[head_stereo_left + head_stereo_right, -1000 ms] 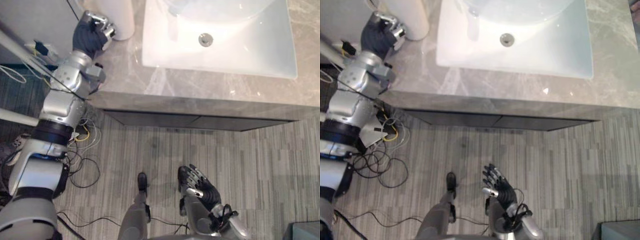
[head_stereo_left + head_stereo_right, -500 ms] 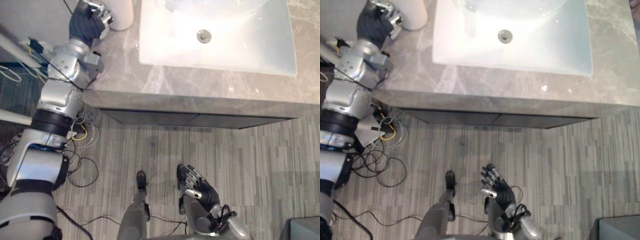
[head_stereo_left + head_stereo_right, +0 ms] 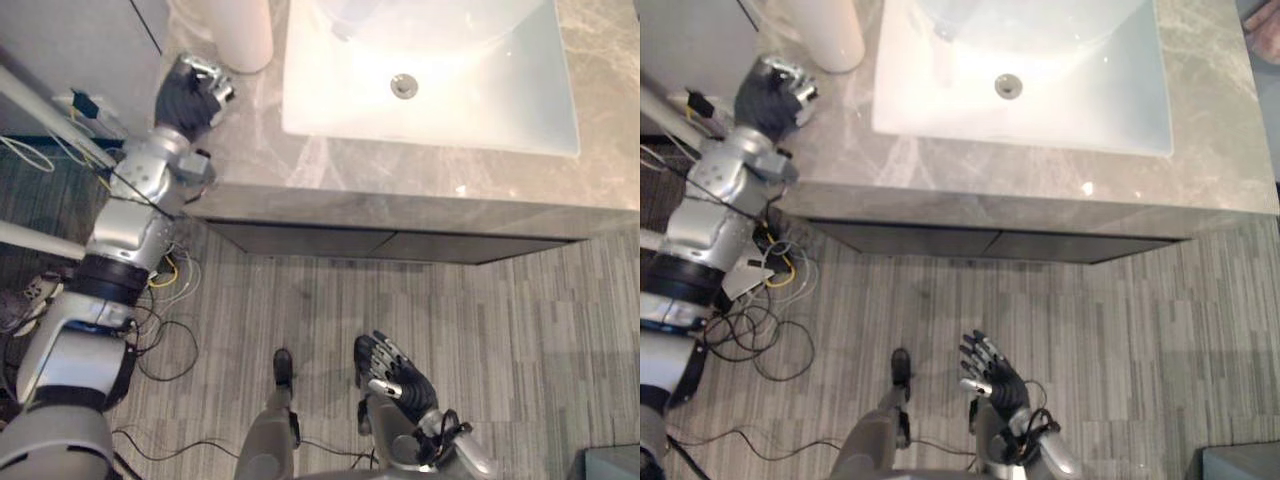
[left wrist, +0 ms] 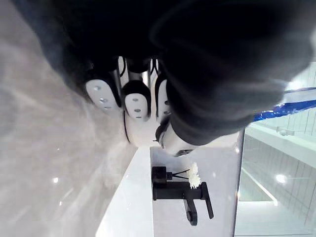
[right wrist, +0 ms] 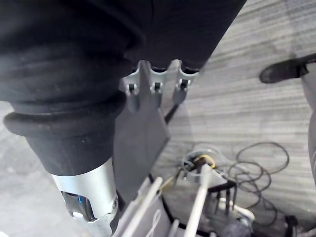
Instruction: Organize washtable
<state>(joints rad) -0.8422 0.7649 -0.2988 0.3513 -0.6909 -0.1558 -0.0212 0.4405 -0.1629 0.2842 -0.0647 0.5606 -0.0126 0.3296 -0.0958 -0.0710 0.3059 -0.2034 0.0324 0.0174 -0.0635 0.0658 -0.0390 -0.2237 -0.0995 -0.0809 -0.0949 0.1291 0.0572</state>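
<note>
A grey marble washtable (image 3: pixel 330 165) carries a white sink (image 3: pixel 480 100) with a round drain. At its far left corner stands a white cylinder (image 3: pixel 240 30). My left hand (image 3: pixel 188 95) hovers over the counter's left end, a short way in front of the cylinder and apart from it, its fingers (image 4: pixel 136 98) curled with nothing in them. Past the left hand, a black faucet (image 4: pixel 180 190) and a white flower (image 4: pixel 193 175) stand on the sink's far side. My right hand (image 3: pixel 395 375) hangs low over the floor in front of the washtable, fingers (image 5: pixel 153 86) straight and spread.
A dark drawer front (image 3: pixel 380 243) runs under the counter's edge. White poles of a stand (image 3: pixel 30 100) slant beside the washtable's left end. Something pink (image 3: pixel 1265 25) lies at the counter's far right corner. Grey striped flooring (image 3: pixel 500 330) lies in front.
My left hand has drawn back from the white cylinder toward the counter's front left edge. The view has shifted slightly. The right hand has stayed put.
</note>
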